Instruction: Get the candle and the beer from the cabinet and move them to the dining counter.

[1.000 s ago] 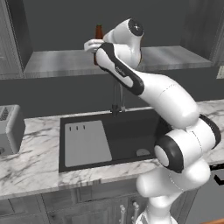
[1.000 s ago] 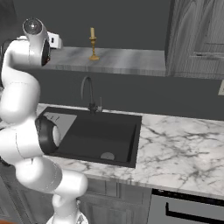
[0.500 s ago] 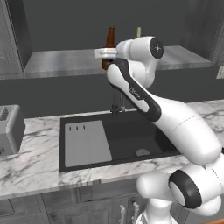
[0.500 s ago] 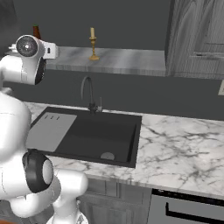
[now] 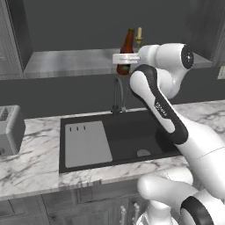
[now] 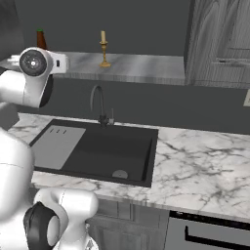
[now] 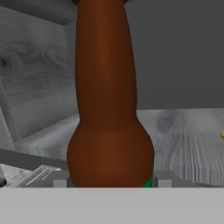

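The beer (image 5: 128, 46) is a brown bottle with a greenish label, held upright in front of the cabinet shelf (image 5: 66, 61). My gripper (image 5: 124, 58) is shut on its lower body. In the hand view the beer (image 7: 107, 109) stands very close between the two fingertips (image 7: 59, 180). From the right base view the beer (image 6: 41, 38) peeks up behind my wrist. The candle (image 6: 103, 49), cream in a golden holder, stands on the shelf (image 6: 141, 66) to the right of the bottle; its top shows behind the arm as the candle (image 5: 139, 37). The dining counter is out of view.
Below the shelf a black sink (image 5: 132, 136) with a curved faucet (image 5: 117, 94) is set into a marble counter (image 6: 205, 166). A toaster (image 5: 9, 129) stands at the left. Wood-grain cabinet doors (image 6: 219, 39) close off the shelf's right end.
The gripper has carried the beer to the right along the shelf front and the arm has swung right with it. The candle has stayed put.
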Motion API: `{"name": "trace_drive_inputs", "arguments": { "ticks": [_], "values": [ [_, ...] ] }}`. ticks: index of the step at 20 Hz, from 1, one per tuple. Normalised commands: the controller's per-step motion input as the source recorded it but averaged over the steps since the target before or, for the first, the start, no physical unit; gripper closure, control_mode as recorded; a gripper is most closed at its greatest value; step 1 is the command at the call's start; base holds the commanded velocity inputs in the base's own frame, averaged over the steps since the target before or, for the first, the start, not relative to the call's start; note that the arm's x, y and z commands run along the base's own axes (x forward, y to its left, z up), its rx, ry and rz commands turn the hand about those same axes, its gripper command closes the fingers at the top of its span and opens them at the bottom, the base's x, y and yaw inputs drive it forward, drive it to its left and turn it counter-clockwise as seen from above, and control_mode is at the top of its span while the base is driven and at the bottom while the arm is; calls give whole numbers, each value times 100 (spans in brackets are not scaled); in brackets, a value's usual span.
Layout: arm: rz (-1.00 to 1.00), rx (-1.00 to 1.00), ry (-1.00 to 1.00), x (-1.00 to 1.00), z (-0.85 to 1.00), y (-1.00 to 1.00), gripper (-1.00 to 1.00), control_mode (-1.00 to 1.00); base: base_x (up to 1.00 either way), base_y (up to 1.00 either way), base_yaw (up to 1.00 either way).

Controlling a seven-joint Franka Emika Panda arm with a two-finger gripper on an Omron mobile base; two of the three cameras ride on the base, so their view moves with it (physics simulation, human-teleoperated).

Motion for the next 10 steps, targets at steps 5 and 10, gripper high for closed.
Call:
{"name": "trace_drive_inputs", "arguments": {
  "ticks": [5, 10],
  "values": [
    [1, -3, 0, -65, 10, -33, 100, -100, 0, 0, 0],
    [0, -8, 0, -59, -5, -22, 100, -100, 0, 0, 0]
  ]
}}
